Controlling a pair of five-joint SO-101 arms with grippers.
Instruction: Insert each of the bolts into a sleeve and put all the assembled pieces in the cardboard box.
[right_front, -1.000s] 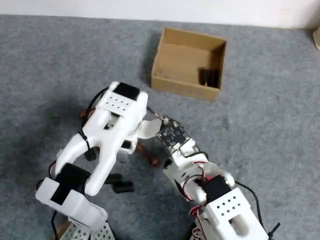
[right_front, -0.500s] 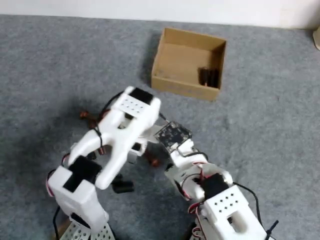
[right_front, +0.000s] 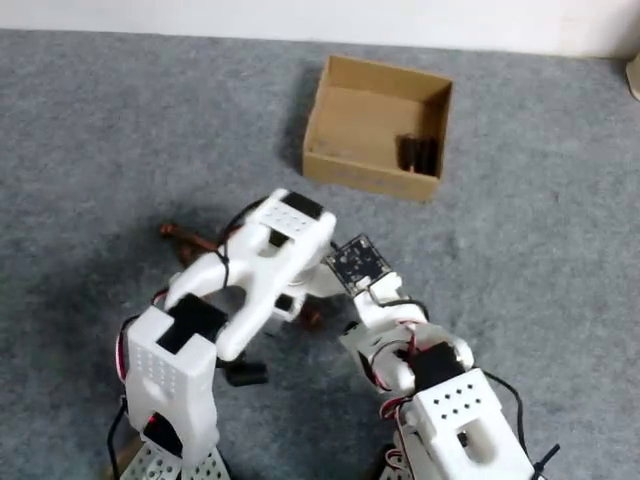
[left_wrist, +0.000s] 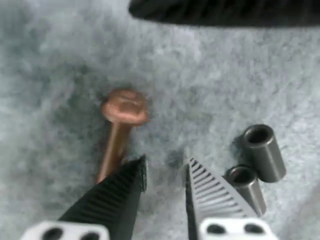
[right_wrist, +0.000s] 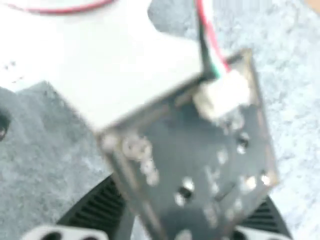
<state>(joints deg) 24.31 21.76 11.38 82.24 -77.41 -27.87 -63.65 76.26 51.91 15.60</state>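
The left hand (left_wrist: 165, 162) hangs low over the grey worktop (left_wrist: 60, 50), narrowly open and empty — the copper bolt (left_wrist: 118, 135) lies just outside one finger (left_wrist: 125, 187), its shaft running almost along the hand's reach, head at the far end. Two sleeves (left_wrist: 263, 152) rest beyond the other finger. A sideways shift looks needed to straddle the shaft. The cardboard box (right_front: 375, 178) stands at upper centre of the overhead frame.

Grey carpeted table (right_front: 100, 120), cardboard box (right_front: 365, 178) on it, copper bolt (left_wrist: 120, 130) lying flat, two dark sleeves (left_wrist: 263, 151) nearby
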